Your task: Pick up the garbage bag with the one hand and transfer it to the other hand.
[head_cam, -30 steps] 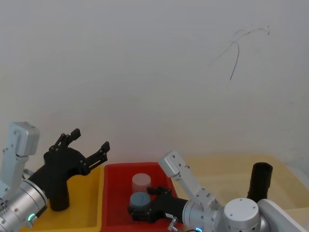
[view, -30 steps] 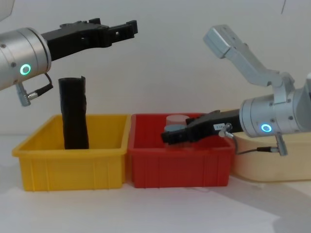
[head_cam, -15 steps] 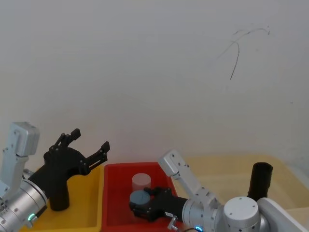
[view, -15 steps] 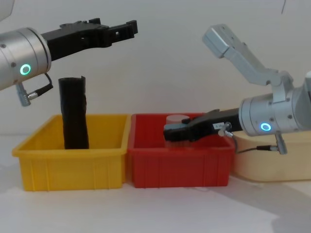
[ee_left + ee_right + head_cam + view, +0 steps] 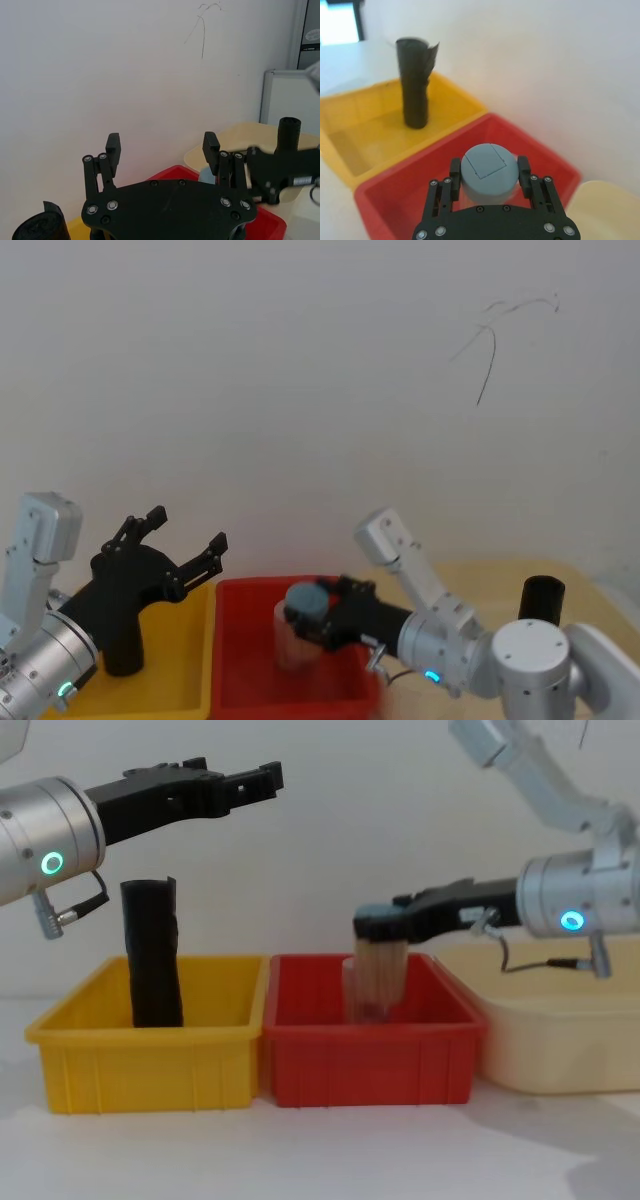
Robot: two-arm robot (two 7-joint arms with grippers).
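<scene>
Black garbage bag (image 5: pixel 152 952) upright below left end effector (image 5: pixel 262 777), apart.

Light: bright, even — soft shadows under the bins (image 5: pixel 250 1105) on the tabletop.
Glow: green ring (image 5: pixel 51 863) lit.
Blur: lifted jar (image 5: pixel 377 978) smeared — right wrist view's background soft.

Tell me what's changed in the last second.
The right gripper, shut on the grey-lidded jar, has started to lift it up out of the red bin. The left gripper stayed open and raised above the yellow bin, where the garbage bag stands untouched.
</scene>
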